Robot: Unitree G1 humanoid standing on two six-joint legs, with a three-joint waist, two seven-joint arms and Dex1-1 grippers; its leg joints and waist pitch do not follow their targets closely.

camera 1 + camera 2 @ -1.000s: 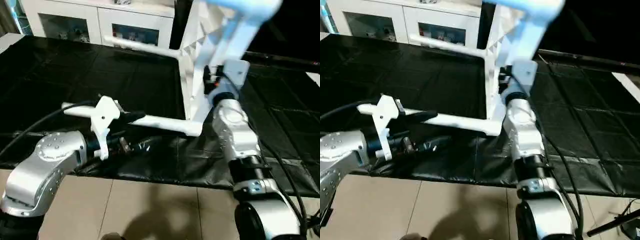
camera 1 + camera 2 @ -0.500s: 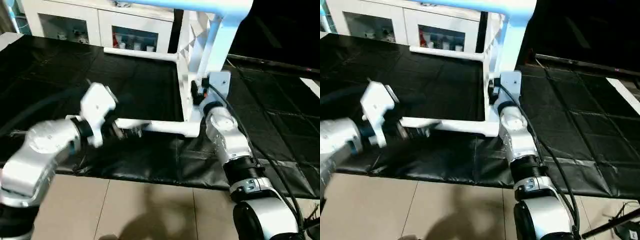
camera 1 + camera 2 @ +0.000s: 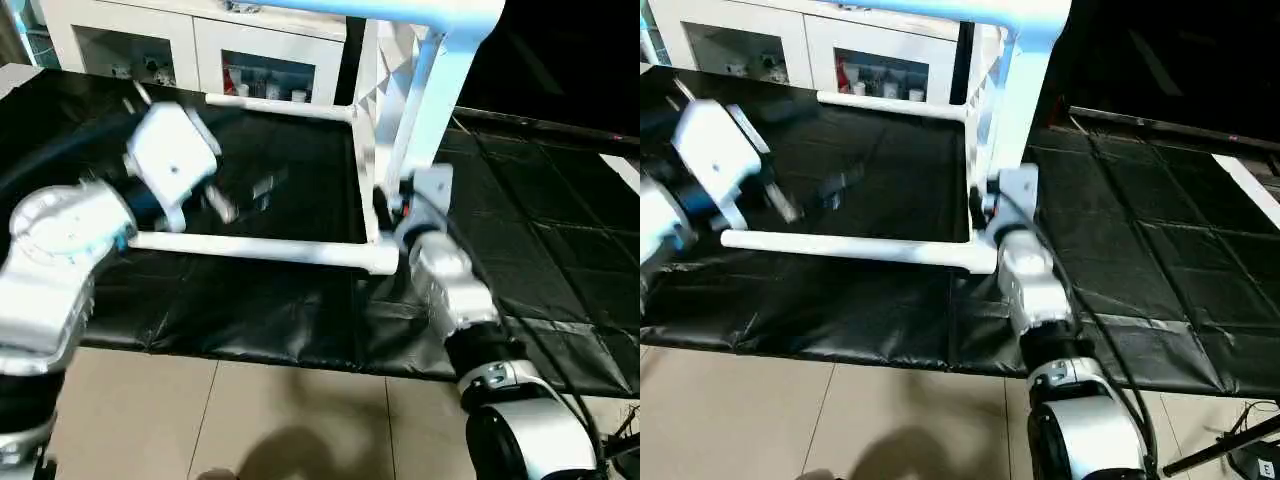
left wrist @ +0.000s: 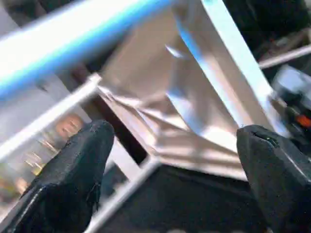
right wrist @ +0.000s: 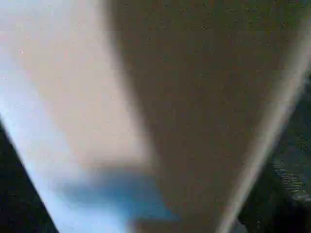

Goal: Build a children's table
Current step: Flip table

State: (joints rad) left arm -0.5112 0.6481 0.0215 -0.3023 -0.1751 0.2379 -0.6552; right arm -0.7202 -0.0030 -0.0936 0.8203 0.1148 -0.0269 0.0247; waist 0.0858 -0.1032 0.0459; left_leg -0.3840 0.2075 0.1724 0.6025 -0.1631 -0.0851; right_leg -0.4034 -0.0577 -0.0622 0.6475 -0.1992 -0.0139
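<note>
The children's table lies on its side on the black mat point(image 3: 560, 230). Its white top point(image 3: 385, 110) stands on edge with the ribbed underside facing left. One leg point(image 3: 260, 247) sticks out low to the left, a second leg point(image 3: 285, 105) farther back, and a third point(image 3: 400, 12) runs across the top of the view. My left gripper point(image 3: 240, 195) hovers above the near leg, apart from it. In the left wrist view its fingertips point(image 4: 85, 165) stand wide open with nothing between them. My right gripper point(image 3: 392, 208) presses close to the top's lower near corner.
A white cabinet point(image 3: 200, 45) with glass doors stands behind the mat. The mat's front edge gives way to tiled floor point(image 3: 300, 420) just below my arms. Open mat stretches to the right of the tabletop.
My left arm has swung up and left, away from the near leg it was beside. The right arm has come down along the tabletop's edge. The camera has shifted too.
</note>
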